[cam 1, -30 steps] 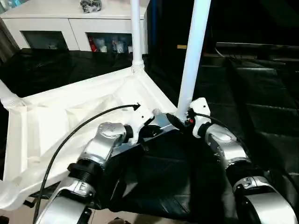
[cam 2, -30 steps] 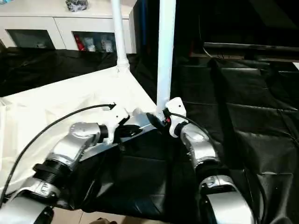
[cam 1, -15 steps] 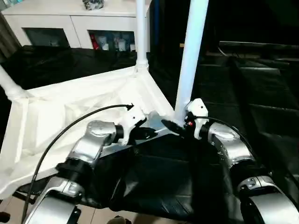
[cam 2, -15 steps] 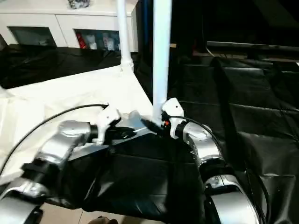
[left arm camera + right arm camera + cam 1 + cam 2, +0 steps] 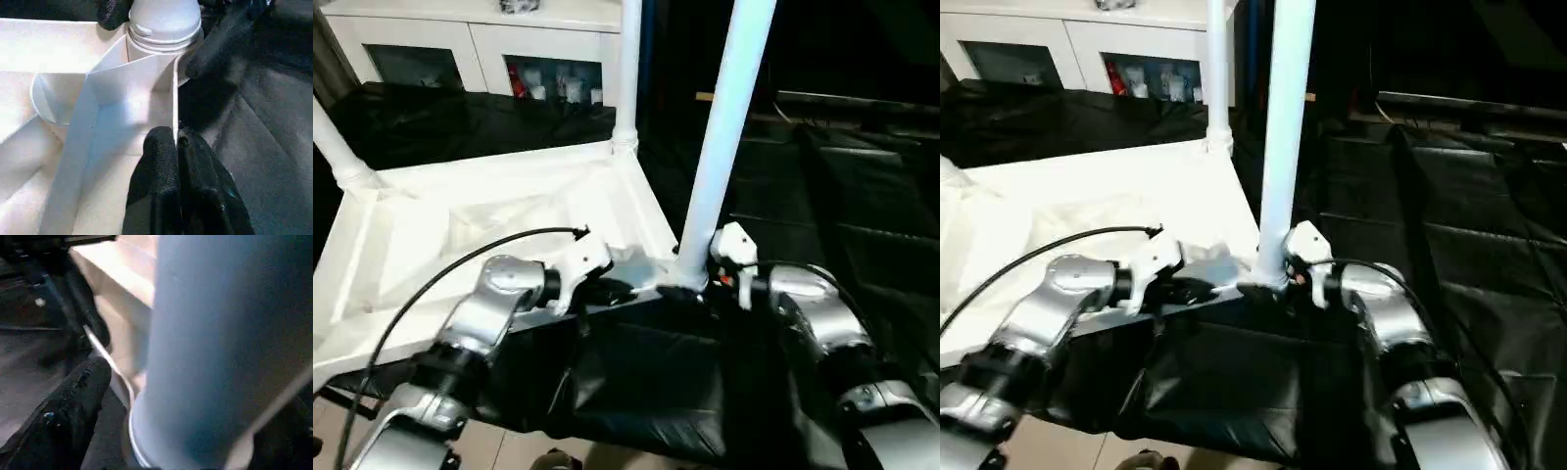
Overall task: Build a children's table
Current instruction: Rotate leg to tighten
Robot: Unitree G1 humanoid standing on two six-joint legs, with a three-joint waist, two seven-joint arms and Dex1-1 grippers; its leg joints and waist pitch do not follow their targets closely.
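The white tabletop [image 5: 431, 245] lies upside down, ribbed underside up, on black sheeting. Three white legs stand in its corner sockets: a near leg [image 5: 722, 147], a far leg [image 5: 627, 78] and a left leg [image 5: 335, 147]. My left gripper [image 5: 177, 143] is shut on the thin rim wall of the tabletop, right beside the near corner socket [image 5: 164, 34]. My right gripper [image 5: 693, 292] is shut on the base of the near leg [image 5: 210, 342], one black finger [image 5: 73, 406] on either side of it. Its fingertips [image 5: 215, 46] also flank the leg base in the left wrist view.
A white cabinet [image 5: 489, 44] with glass-fronted doors stands at the back left. Black sheeting [image 5: 646, 382] covers the surface under the tabletop and the area to the right. Pale floor [image 5: 499, 446] shows below the near edge.
The camera has shifted, so the cabinet sits a little higher in the picture. Both grippers keep their holds at the near corner; the right gripper has turned at the leg's base.
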